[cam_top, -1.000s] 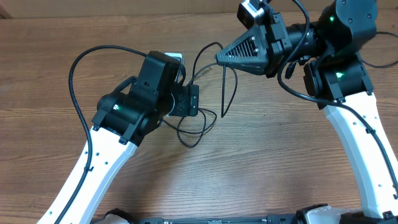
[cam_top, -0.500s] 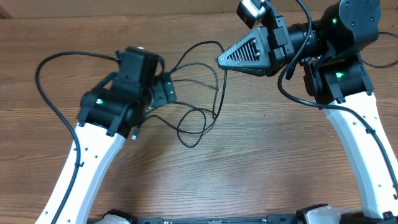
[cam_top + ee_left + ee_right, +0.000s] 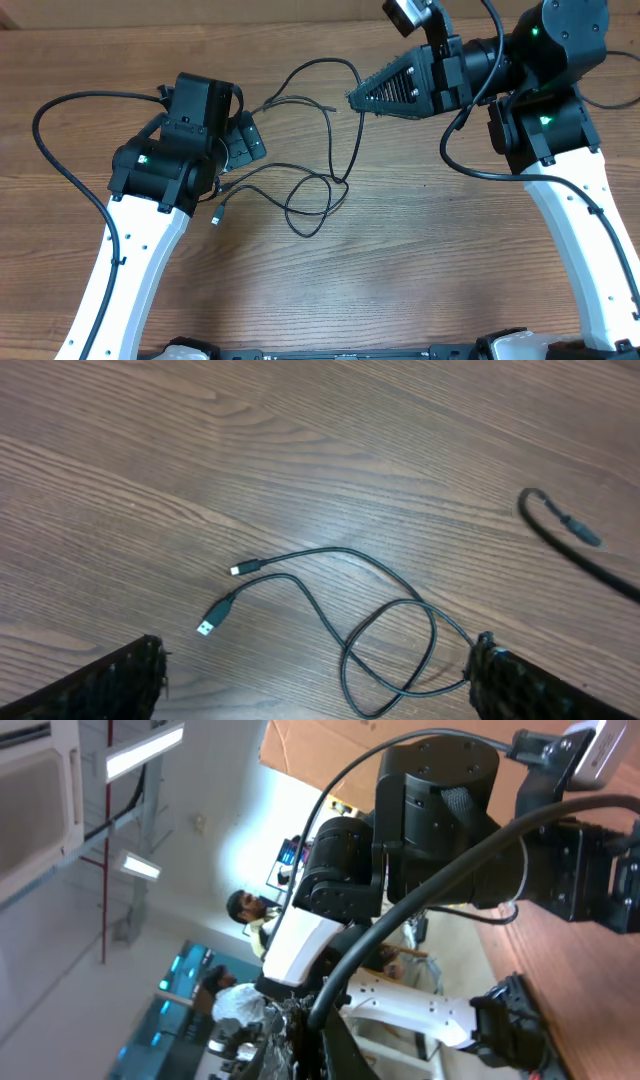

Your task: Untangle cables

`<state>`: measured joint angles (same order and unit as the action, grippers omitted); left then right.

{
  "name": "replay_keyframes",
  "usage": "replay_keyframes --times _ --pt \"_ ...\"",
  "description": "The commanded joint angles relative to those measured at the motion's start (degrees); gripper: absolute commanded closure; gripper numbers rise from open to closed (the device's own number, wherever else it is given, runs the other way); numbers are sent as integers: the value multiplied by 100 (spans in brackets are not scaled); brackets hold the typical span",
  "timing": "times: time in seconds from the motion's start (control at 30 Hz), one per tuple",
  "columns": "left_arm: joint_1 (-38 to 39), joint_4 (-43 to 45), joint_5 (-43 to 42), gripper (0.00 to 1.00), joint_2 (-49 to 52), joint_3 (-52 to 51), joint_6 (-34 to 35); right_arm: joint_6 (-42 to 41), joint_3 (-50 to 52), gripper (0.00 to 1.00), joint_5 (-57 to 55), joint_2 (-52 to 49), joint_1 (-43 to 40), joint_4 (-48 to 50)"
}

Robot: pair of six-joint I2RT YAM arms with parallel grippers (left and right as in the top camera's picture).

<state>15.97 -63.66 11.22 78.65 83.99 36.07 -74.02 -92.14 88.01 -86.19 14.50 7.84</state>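
Thin black cables point(image 3: 318, 195) lie in loose loops on the wooden table, and one strand rises to my right gripper point(image 3: 352, 98), which is shut on it above the table. In the right wrist view that cable point(image 3: 430, 890) runs out from between the closed jaws point(image 3: 322, 1025). My left gripper point(image 3: 243, 140) is open and empty, just left of the loops. In the left wrist view its fingers point(image 3: 130, 682) frame a crossed loop point(image 3: 390, 650), with a USB plug point(image 3: 208, 627) and a smaller plug tip point(image 3: 236, 569) lying free on the wood.
A further cable end point(image 3: 572, 526) lies at the upper right of the left wrist view. The left arm's own thick black cable point(image 3: 45, 120) arcs over the table's left side. Cardboard point(image 3: 200, 10) lines the far edge.
My left gripper has moved left, away from the loops, and opened wider. The cable ends it had been among now lie free on the table. The right gripper has stayed put.
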Motion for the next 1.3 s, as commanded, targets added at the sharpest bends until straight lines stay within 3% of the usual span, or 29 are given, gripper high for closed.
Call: replay_keyframes --times 0.0,0.27,0.47,0.57,0.73,0.93,1.27 --pt "-35 -96 -37 0 9 -28 -203 273 -83 96 11 -39 -44 -50" --pt "-13 -232 -3392 0 9 -28 -3912 271 -83 96 -992 -155 -44 -833" --pt "-13 -890 -4621 0 9 -28 -5615 354 -83 96 -2033 -151 -44 -1851" --pt "-13 -1073 -4907 0 9 -28 -5943 765 -83 96 -2761 -149 -44 -2472" --pt "-22 -1075 -4590 0 9 -28 -5770 1633 -85 96 -3877 -144 -44 -3609" --pt "-24 -660 -2833 1 9 -28 -3648 2612 -85 96 -3963 -136 -35 -4544" --pt "-17 190 -3648 1 11 -28 -3412 4308 -85 96 -2114 -138 125 -5637"
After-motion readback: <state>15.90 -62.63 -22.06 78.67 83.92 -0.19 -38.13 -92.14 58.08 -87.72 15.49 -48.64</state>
